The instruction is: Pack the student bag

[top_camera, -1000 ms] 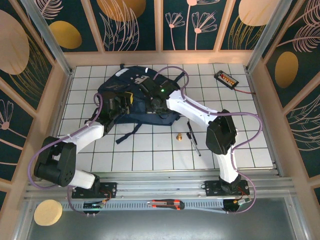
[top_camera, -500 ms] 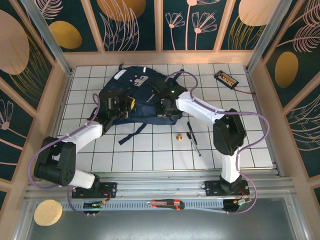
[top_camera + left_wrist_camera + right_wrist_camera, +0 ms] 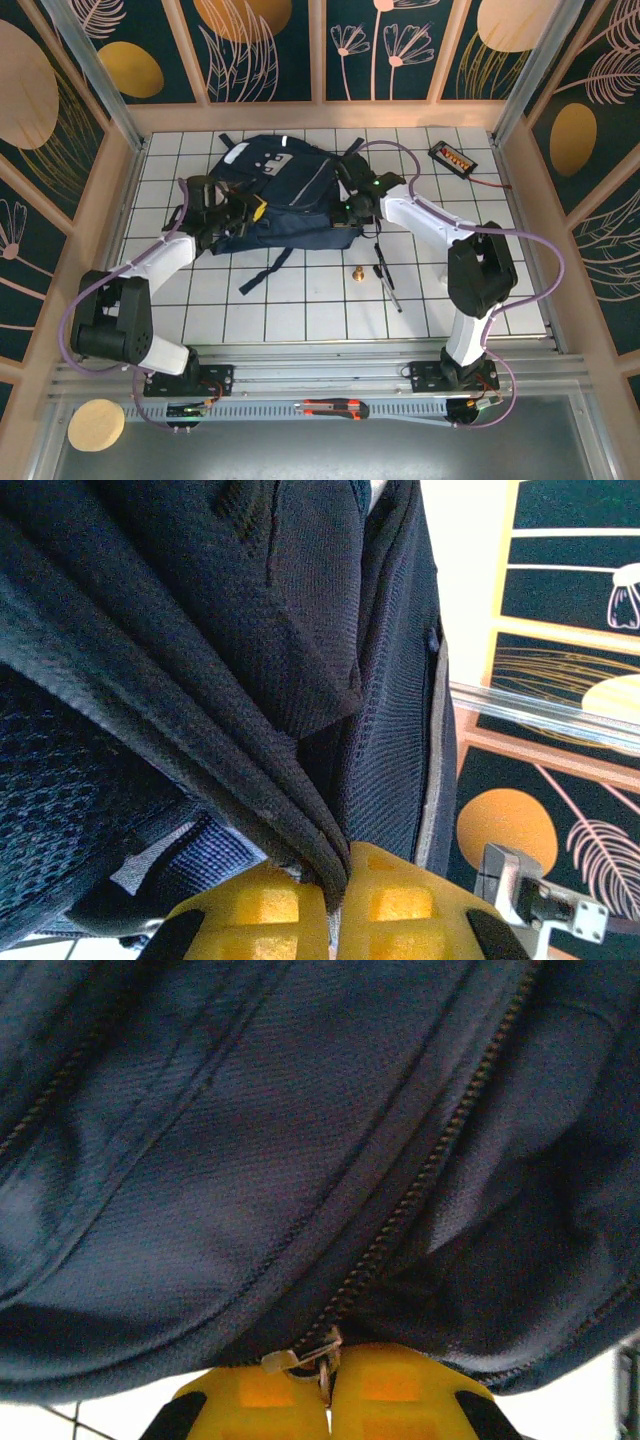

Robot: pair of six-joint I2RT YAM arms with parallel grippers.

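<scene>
on student bag, left gripper — clamped

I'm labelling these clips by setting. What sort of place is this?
Probably a robot test cell, not a home: a white gridded tabletop walled by leaf-patterned panels, with the left arm and right arm bolted to an aluminium rail at its near edge.
</scene>
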